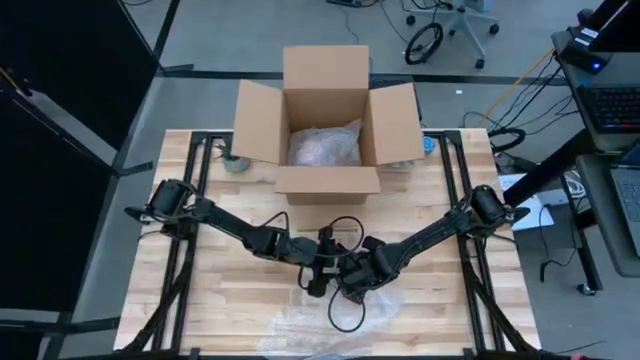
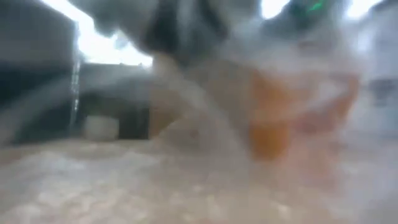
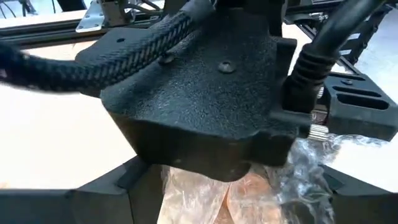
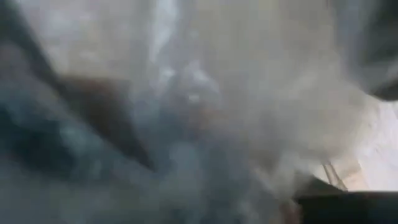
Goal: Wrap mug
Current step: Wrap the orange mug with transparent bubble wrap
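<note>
Both grippers — left gripper, right gripper — meet over the crinkled clear plastic wrap. The orange mug sits under it, beneath them. Their grip — I can't tell.

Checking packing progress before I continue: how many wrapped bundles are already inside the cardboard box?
1. A single clear plastic-wrapped bundle lies inside the open brown cardboard box at the table's far edge. Anything beneath it would be hidden. More clear plastic wrap lies under both arms near the front.
</note>
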Tool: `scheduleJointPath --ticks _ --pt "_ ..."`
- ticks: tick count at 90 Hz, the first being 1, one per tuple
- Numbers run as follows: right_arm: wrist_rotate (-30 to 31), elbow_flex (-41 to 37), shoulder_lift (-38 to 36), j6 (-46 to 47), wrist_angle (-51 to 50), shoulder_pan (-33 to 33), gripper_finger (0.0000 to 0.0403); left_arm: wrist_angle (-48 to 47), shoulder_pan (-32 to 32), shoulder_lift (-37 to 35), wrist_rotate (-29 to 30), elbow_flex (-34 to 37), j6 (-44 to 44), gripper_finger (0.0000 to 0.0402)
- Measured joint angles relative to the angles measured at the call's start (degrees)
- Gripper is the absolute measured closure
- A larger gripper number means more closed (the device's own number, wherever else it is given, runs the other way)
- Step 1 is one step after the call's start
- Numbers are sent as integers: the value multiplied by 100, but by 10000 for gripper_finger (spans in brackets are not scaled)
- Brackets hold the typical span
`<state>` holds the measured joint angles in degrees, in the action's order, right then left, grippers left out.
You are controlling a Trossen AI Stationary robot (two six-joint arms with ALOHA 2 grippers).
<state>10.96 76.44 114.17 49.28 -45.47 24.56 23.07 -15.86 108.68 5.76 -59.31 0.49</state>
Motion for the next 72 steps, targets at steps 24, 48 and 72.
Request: scheduleJointPath --ticks 24,48,72 --pt "-155 0 -7 -83 63 -22 225 -8 0 0 1 2 -59 164" --pt "-150 0 -13 -101 34 -26 349 1 2 0 5 4 -3 164" --pt "223 11 -7 -923 -55 -262 238 -264 71 -110 287 -2 264 164"
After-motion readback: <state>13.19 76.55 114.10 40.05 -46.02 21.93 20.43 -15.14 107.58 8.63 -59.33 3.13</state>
